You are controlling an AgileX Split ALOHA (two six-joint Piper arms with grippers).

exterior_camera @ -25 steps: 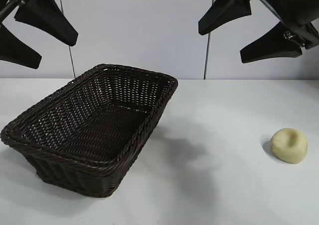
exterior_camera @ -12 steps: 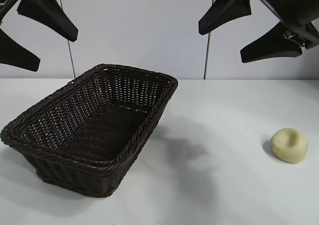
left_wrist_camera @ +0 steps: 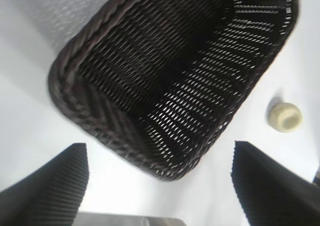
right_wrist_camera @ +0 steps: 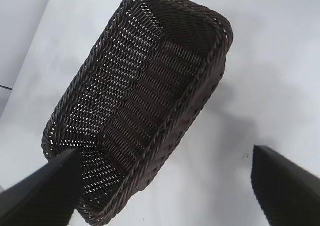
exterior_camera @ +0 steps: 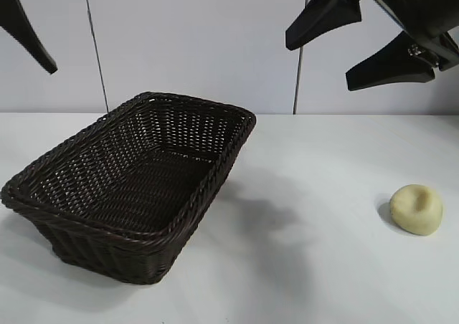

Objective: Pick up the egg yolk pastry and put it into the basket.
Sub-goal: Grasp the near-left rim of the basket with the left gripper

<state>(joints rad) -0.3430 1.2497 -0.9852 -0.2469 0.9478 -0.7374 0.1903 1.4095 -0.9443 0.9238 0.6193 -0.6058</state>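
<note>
You are looking at a task not yet begun: the small pale yellow, dented egg yolk pastry [exterior_camera: 417, 209] is lying untouched at the lower right of the exterior frame, well apart from the large dark brown woven wicker basket [exterior_camera: 68, 159] at centre left, which is holding nothing. Your right gripper [exterior_camera: 362, 44] is hanging at upper right, spread and holding nothing. Your left gripper [left_wrist_camera: 159, 186] is likewise spread and unloaded above the basket. Picking, carrying and dropping are all remaining.
</note>
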